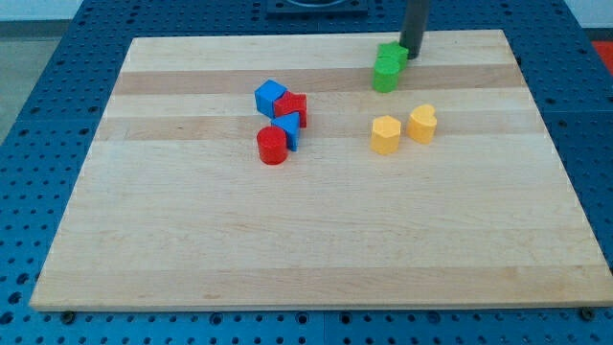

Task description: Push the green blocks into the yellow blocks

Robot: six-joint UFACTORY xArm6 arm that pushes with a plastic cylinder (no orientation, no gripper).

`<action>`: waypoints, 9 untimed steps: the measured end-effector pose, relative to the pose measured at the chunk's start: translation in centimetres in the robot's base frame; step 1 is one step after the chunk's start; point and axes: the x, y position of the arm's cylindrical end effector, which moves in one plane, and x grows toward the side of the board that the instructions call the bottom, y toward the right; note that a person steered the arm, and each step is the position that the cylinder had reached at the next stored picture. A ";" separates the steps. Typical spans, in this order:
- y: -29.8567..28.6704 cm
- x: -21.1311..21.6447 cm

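Camera view — green blocks (388, 67) just left of tool tip (413, 56)

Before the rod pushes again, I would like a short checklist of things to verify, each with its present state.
1. My tip is behind the green blocks, on the side away from the yellow ones: ok, it stands at their upper right.
2. The two green blocks are together: ok, they touch or nearly touch.
3. The path from green blocks down to the yellow blocks is free: ok, only bare board lies between.
4. The yellow blocks are side by side: ok, with a small gap.
5. The red and blue cluster is out of the way: ok, it lies to the view's left.
6. My tip already touches green: cannot tell.
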 end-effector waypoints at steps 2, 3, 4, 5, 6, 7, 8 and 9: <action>-5.0 0.6; -5.2 5.5; -6.0 5.8; -4.3 3.7; -0.2 4.0; -1.5 7.1; -3.0 10.0; -3.0 11.5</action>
